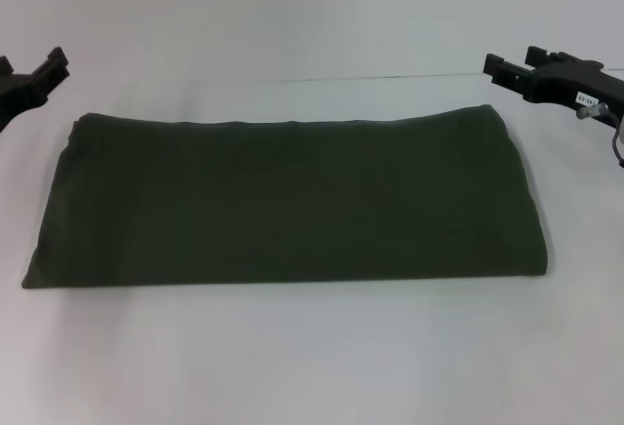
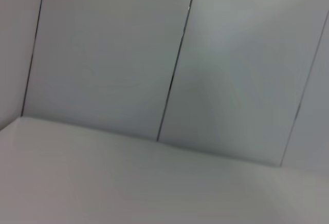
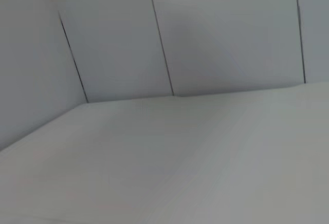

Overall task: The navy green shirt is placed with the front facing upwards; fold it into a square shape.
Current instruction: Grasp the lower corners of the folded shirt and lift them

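Navy green shirt (image 1: 288, 201), dark olive cotton, folded into a long flat band with plain back cloth uppermost, no lettering, sleeves or neck label showing. Jaw state first: left gripper (image 1: 47, 66), black, seen only at the head view's left edge, fingertips raised clear of the cloth; jaws apart. Right gripper (image 1: 507, 69), black, at the right edge, likewise lifted and free of the fabric; its jaws also apart. Neither clamped on anything, as far as visible. Both held above and just outside the shirt's far corners, one to each side, well clear of the near hem. Wrist views: only pale table surface (image 2: 128, 183) and panelled white wall (image 3: 216, 34), no cloth, no fingers. Outward to the garment: lying across the middle of the white table, long axis running left to right, far edge a smooth rounded fold, near edge straight, right end rounded and slightly bulked, left end tapering to a thin corner toward the near side. Surface mostly smooth, faint ripples only. Judged step: lengthwise folds seemingly done, band far wider than deep, so not yet square. Next move likely a cross fold, one end carried over the other; calls for a pinch through all layers at an end's corners, a low even carry, and edges matched so the stack does not skew or slide.
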{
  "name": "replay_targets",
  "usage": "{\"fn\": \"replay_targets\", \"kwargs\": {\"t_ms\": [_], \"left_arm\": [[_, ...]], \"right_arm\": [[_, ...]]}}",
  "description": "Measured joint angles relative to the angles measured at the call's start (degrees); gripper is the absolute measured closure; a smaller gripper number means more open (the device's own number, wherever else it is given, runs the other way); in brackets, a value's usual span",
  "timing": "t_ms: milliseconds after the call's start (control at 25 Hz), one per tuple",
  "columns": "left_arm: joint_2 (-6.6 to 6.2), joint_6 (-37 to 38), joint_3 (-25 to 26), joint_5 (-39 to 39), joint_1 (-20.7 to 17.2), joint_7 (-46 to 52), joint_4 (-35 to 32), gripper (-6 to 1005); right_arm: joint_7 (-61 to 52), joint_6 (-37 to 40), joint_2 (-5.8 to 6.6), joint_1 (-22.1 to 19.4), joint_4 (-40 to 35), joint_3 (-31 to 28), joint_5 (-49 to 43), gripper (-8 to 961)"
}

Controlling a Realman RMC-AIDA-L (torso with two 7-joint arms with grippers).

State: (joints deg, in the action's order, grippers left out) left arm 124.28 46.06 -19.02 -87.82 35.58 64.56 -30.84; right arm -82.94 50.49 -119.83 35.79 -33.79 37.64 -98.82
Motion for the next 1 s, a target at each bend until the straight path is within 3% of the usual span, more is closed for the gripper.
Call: {"fn": "replay_targets", "kwargs": {"t_ms": [280,520,840,1000], "left_arm": [[0.07,6.38,-0.08,1.07,-2.03,-0.27,0.24,174],[-0.35,21.39,-0.56,-1.71,-5.66,1.00,-1.86,175],[-1.65,34.61,-0.66,-12.53,-8.33,9.77,-8.76,174],[-3.18,41.76,-0.73,-23.25,-7.51,14.00,-12.71,174]], "right_arm": [[3.92,5.94,0.06,-1.88,0.08,0.25,0.21,195],[6.66,14.09,0.26,-3.67,-0.21,0.16,0.10,195],[14.15,29.70,0.68,-6.47,-1.06,0.23,-2.65,194],[15.75,37.08,1.09,-6.37,-1.32,0.31,-9.07,195]]}}
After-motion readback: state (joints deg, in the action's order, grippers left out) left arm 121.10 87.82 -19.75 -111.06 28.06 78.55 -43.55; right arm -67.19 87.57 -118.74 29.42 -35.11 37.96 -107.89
